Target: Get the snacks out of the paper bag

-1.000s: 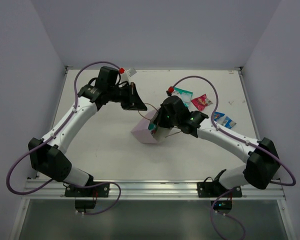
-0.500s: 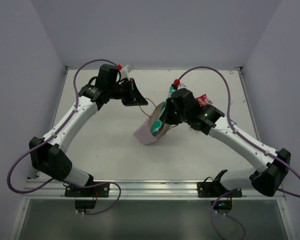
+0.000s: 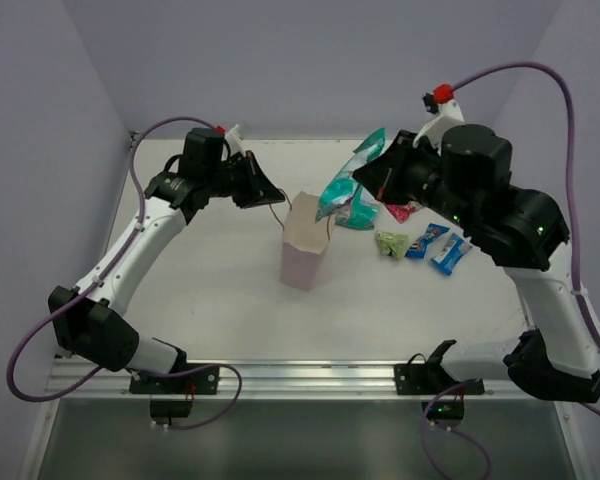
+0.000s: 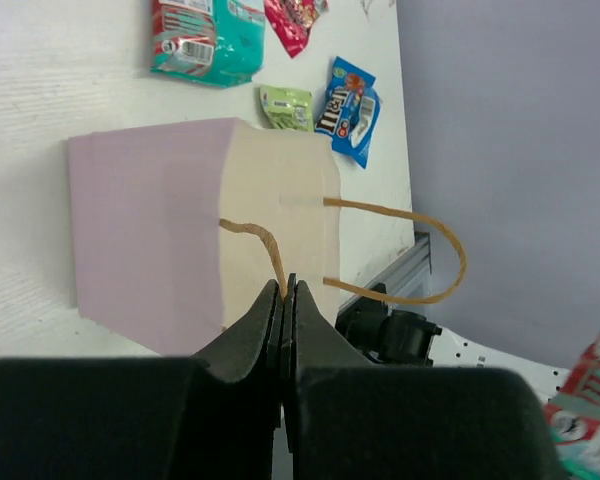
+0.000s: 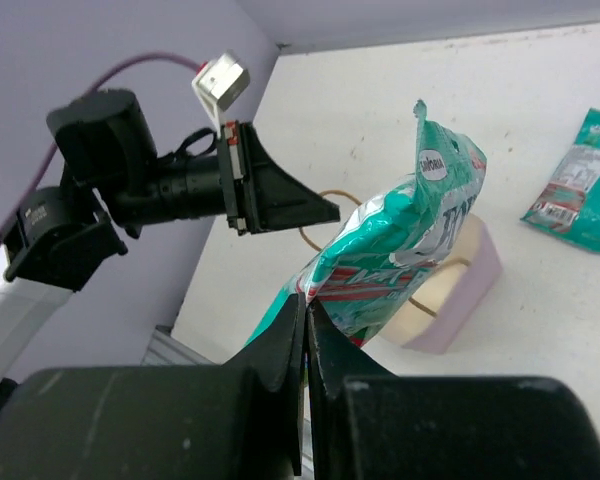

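5 snacks (image 3: pixel 390 243) lie on the table (image 3: pixel 210 280) right of the upright paper bag (image 3: pixel 305 255) in the top view, and 1 teal packet (image 3: pixel 342 185) hangs in the air near its mouth.

Left wrist: the left gripper (image 4: pixel 283 290) pinches 1 thin cord handle (image 4: pixel 250 232), jaws pressed together. The bag looks light and easily tipped.

Right wrist: the right gripper (image 5: pixel 305 305) clamps the packet's edge. The foil seems crinkly, soft and slippery, so a flat seam suits best.

The top camera looks down from above the near edge of the table (image 3: pixel 210 290). Each wrist camera sights closely along its fingers (image 4: pixel 252 335); all share the paper bag (image 3: pixel 303 262).
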Robot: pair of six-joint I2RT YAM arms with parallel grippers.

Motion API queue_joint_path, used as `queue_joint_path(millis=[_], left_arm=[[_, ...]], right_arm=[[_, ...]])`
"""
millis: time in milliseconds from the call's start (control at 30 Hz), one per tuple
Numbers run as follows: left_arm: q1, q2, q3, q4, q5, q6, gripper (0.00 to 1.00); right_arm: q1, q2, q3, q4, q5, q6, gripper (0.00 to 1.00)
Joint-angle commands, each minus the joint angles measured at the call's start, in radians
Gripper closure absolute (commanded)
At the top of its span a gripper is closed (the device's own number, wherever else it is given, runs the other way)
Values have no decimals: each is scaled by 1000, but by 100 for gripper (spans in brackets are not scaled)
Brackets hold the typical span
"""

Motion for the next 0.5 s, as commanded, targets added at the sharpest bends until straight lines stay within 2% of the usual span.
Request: queue_joint_path(millis=[0,100,200,300,467], left_arm=[[42,-99,-29,1,-53,-2,100],[82,-137,-65,-8,-53,19,100],[107,-160,-92,-10,-48,44,100],[120,-174,-105,-13,-50,59,100],[139,-177,-126,-7,-45,81,100]], right_arm=[[-30,10,133,-93,57,-48,100],[-73,13,165,-127,70,-71,100],[-160,-5,112,-147,51,-79,100],[-250,-31,-12,-141,21,-88,100],[-290,-51,-285,-82,86,-105,100]])
